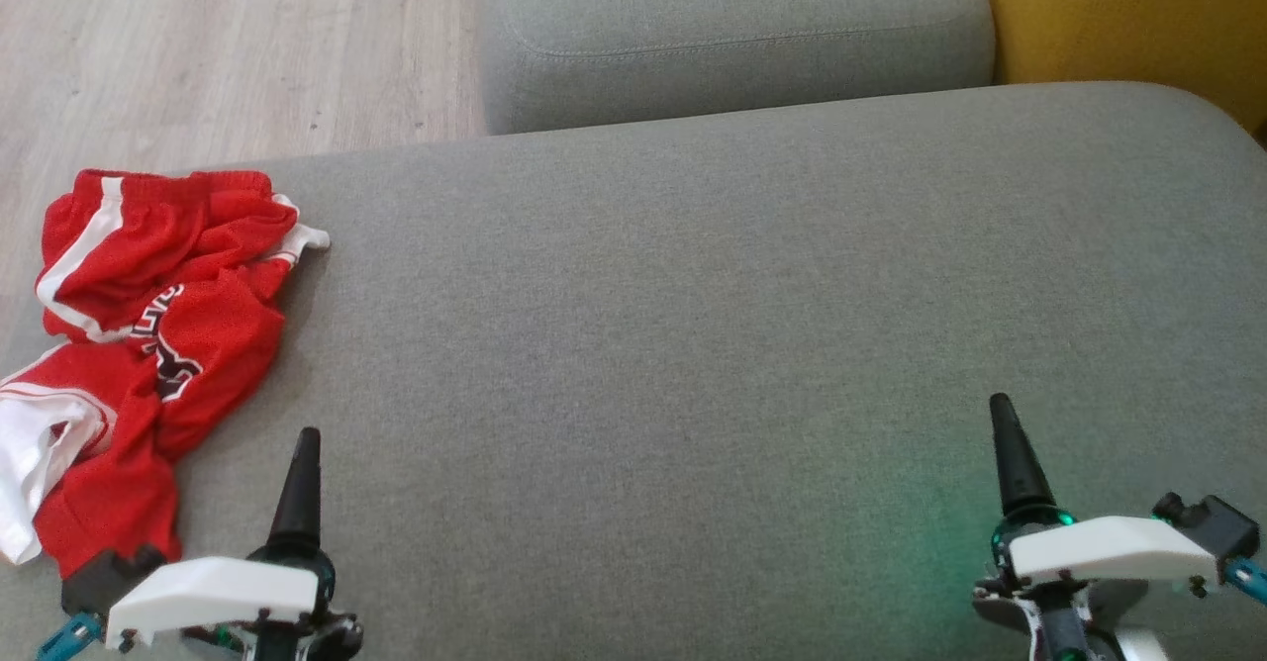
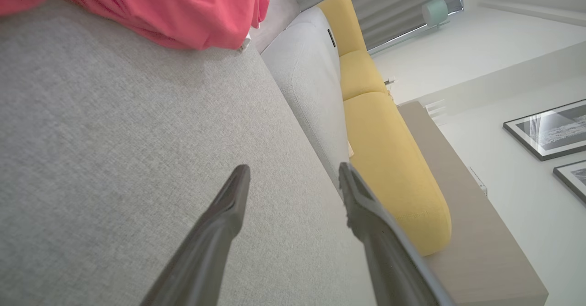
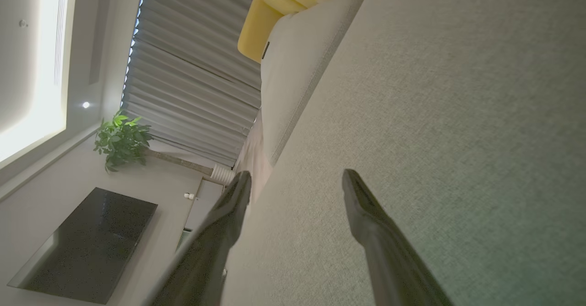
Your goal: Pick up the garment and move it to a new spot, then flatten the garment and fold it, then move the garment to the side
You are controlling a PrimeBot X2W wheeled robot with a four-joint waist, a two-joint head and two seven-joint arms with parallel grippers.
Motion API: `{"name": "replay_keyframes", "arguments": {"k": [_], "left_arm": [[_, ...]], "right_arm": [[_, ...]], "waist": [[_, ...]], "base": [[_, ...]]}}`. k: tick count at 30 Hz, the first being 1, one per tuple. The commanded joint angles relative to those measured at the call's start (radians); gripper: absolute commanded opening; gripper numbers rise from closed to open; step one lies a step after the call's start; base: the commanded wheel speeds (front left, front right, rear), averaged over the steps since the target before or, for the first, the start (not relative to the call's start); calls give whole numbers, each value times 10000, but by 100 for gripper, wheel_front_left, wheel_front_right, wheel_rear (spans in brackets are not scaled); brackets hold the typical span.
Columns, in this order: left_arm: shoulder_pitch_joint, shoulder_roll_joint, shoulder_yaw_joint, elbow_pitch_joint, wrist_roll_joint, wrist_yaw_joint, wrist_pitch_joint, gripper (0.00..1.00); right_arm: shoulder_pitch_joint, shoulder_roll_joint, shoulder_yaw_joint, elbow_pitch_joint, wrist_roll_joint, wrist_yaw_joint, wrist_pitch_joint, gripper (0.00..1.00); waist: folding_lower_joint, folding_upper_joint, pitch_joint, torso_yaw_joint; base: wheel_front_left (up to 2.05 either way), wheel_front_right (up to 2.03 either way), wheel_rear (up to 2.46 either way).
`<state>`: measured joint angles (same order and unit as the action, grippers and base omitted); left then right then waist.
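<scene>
**Pick-up not yet begun: garment untouched at the cushion's left edge**

The crumpled red mesh garment with white stripes and dark lettering [image 1: 158, 344] lay bunched at the far left of the wide grey fabric sofa cushion [image 1: 693, 344]. Its folds were heaped over one another, and a white-lined part ran to the left border of my head view.

The left claw [image 2: 293, 173] sat just beside the near end of the heap. Its jaws were spread wide with nothing between them, and it pointed along bare cushion, not at the cloth. In its wrist view the garment lay off at the top left.

The right claw [image 3: 296, 175] was well apart from the garment, low over the right part of the same cushion, equally wide and empty.

I judged the first step, the pick-up, to be the one in hand, with nothing of the task done. The next move called for turning the left claw toward the heap and coming down over a raised fold. It would then need to close on enough layers that the thin mesh would not slip free. The bare middle of the cushion looked the natural new spot.
</scene>
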<state>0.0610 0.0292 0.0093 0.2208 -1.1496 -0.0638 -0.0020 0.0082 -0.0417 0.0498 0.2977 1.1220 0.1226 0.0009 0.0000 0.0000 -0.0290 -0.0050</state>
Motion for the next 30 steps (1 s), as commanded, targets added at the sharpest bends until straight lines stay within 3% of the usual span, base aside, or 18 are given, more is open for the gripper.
{"name": "replay_keyframes", "arguments": {"k": [1, 30], "left_arm": [[-207, 113, 31, -450, 355, 46, -122, 100], [354, 145, -372, -1373, 4064, 328, -940, 100]], "right_arm": [[-403, -56, 187, -435, -376, 26, -131, 100], [-238, -59, 1396, -818, -3828, 44, -956, 100]], "waist": [[0, 0, -13, 1], [0, 0, -340, -10]], "base": [[0, 0, 0], [0, 0, 0]]}}
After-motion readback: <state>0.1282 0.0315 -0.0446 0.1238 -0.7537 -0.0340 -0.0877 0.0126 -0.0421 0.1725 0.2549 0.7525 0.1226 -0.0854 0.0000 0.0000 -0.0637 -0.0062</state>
